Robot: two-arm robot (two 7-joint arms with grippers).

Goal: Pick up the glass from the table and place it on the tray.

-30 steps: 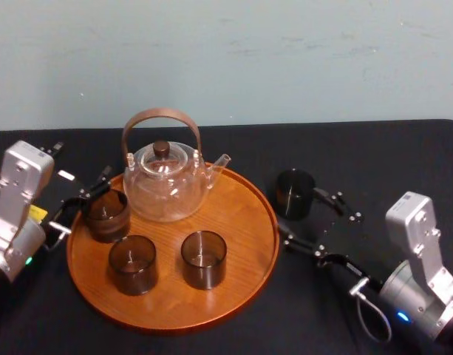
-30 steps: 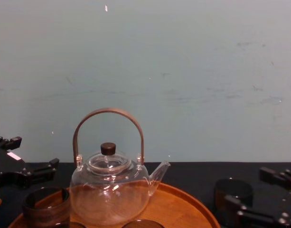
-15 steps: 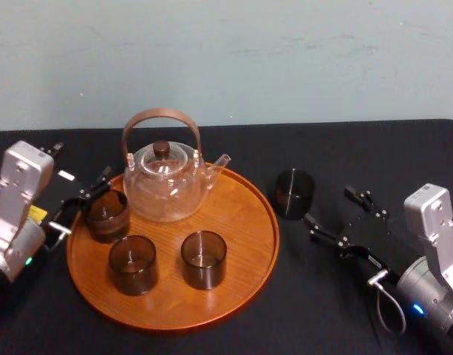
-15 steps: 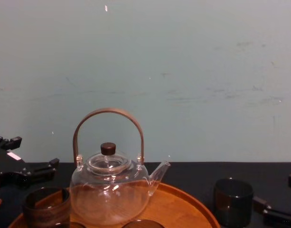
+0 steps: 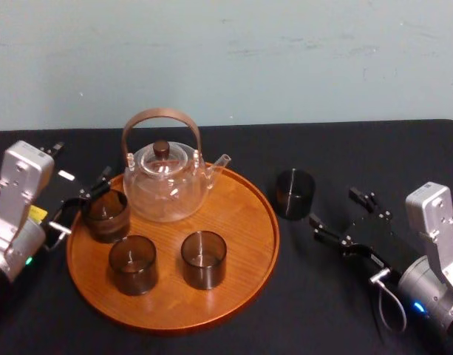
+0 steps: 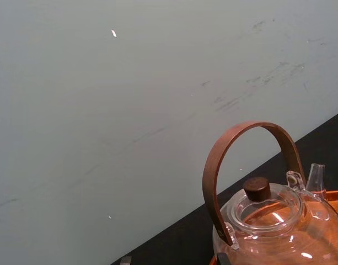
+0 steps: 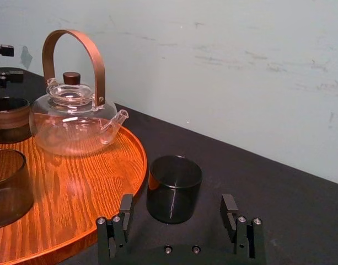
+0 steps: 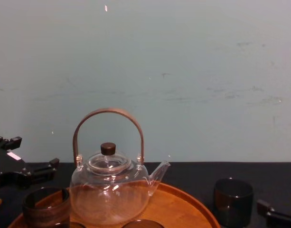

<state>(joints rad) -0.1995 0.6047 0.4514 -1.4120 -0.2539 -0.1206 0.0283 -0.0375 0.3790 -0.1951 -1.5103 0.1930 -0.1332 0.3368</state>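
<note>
The dark smoky glass (image 5: 295, 194) stands upright on the black table (image 5: 374, 151), just right of the round wooden tray (image 5: 244, 285). My right gripper (image 5: 332, 206) is open, a short way right of the glass and not touching it. In the right wrist view the glass (image 7: 173, 188) sits just beyond the two spread fingertips of that gripper (image 7: 177, 214). The chest view has the glass (image 8: 233, 200) low on the right. My left gripper (image 5: 82, 207) is open at the tray's left edge, beside a brown glass (image 5: 106, 214) on the tray.
A clear glass teapot (image 5: 165, 181) with a curved brown handle stands at the back of the tray. Two more dark glasses (image 5: 132, 264) (image 5: 204, 259) stand on the tray's front half. A pale wall rises behind the table.
My right gripper has drawn back to the right, away from the glass it straddled a second ago. The glass stays on the table. The left arm has not moved.
</note>
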